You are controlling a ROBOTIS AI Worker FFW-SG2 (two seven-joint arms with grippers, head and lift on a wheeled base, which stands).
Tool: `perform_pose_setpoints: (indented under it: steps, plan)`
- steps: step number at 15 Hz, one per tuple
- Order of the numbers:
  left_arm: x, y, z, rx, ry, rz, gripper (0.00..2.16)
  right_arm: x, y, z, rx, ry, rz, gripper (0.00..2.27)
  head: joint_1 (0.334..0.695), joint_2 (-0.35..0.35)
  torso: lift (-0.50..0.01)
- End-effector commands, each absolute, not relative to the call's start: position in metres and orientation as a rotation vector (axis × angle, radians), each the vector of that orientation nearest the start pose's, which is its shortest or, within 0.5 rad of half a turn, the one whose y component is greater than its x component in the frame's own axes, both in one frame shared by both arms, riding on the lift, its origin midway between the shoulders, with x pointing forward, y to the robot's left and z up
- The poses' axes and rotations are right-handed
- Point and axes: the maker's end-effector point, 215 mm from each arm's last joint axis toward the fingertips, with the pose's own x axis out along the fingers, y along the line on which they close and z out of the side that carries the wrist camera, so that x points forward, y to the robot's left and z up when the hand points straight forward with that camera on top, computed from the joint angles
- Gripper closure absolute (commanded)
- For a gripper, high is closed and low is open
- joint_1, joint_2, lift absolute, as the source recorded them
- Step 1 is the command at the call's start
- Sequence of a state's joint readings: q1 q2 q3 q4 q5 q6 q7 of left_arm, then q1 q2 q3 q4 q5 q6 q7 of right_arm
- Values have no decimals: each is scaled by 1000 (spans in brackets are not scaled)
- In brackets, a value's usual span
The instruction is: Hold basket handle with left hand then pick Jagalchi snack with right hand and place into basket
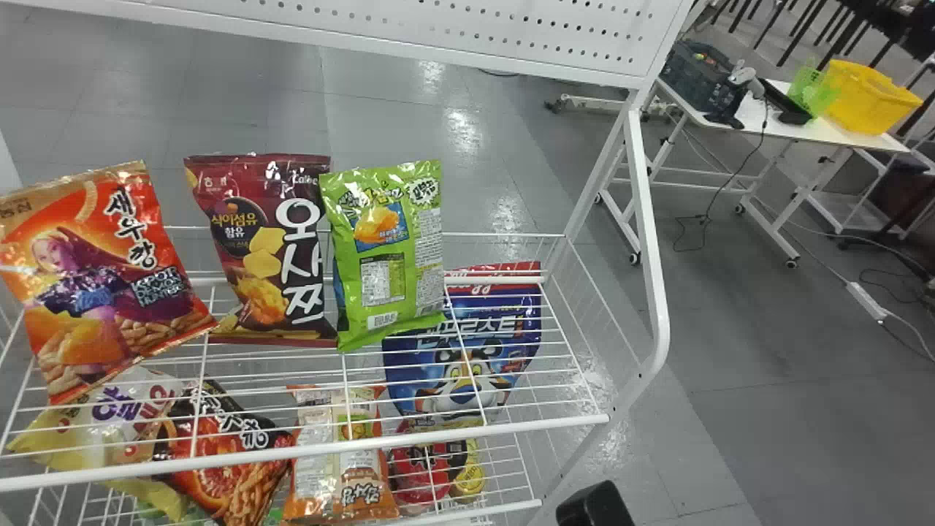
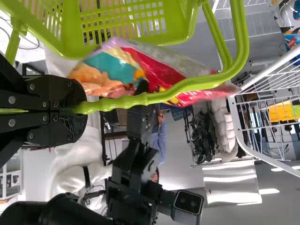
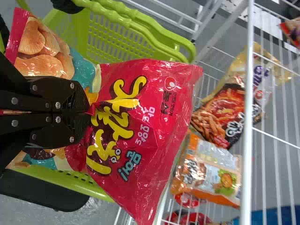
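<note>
A black part of my right arm [image 1: 595,504] shows at the bottom edge of the head view. In the right wrist view my right gripper [image 3: 88,112] is shut on the middle of the red Jagalchi snack [image 3: 159,101], creasing the bag. Behind the bag, parts of the green basket [image 3: 105,40] show on both sides; whether they touch, I cannot tell. In the left wrist view my left gripper [image 2: 80,108] is shut on the green handle of the basket [image 2: 180,33]. The snack [image 2: 161,70] hangs beside that handle and overlaps the basket's rim, with the other gripper behind the handle.
A white wire rack [image 1: 314,446] holds several snack bags, three of them [image 1: 270,248] upright on the upper shelf and others lower down. Its right-hand post stands close by. In the right wrist view, rack wires [image 3: 248,117] run alongside the held bag. A table [image 1: 767,120] stands far back right.
</note>
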State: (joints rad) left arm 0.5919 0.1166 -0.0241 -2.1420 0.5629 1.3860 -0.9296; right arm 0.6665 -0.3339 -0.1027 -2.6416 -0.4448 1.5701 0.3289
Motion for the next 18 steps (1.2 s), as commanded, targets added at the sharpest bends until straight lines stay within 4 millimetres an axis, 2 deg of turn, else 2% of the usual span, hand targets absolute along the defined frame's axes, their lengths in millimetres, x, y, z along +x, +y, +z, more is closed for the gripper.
perform_pose_setpoints:
  steps: [1, 5, 7, 10, 12, 15, 18]
  plan:
    - [135, -10, -428, -1001, 1168, -1147, 1224, 163, -150, -472, 74, 1266, 624, 1926, 695, -350, -10]
    - [133, -11, -427, -1002, 1168, -1151, 1224, 134, -134, -502, 33, 1356, 667, 1926, 695, -350, -10]
    - [132, -11, -426, -1004, 1169, -1153, 1224, 134, -126, -511, 6, 1365, 680, 1926, 695, -350, -10]
    - [131, -11, -425, -1004, 1167, -1154, 1224, 154, -107, -529, -39, 1309, 698, 1926, 695, -350, -10]
    - [131, -11, -425, -1004, 1167, -1155, 1224, 178, -94, -545, -71, 1233, 701, 1926, 695, -350, -10]
    - [132, -10, -425, -1005, 1166, -1153, 1224, 185, -86, -567, -114, 1245, 703, 1919, 695, -350, -10]
    - [132, -10, -425, -1004, 1165, -1155, 1224, 179, -92, -585, -123, 1292, 690, 1905, 695, -350, -10]
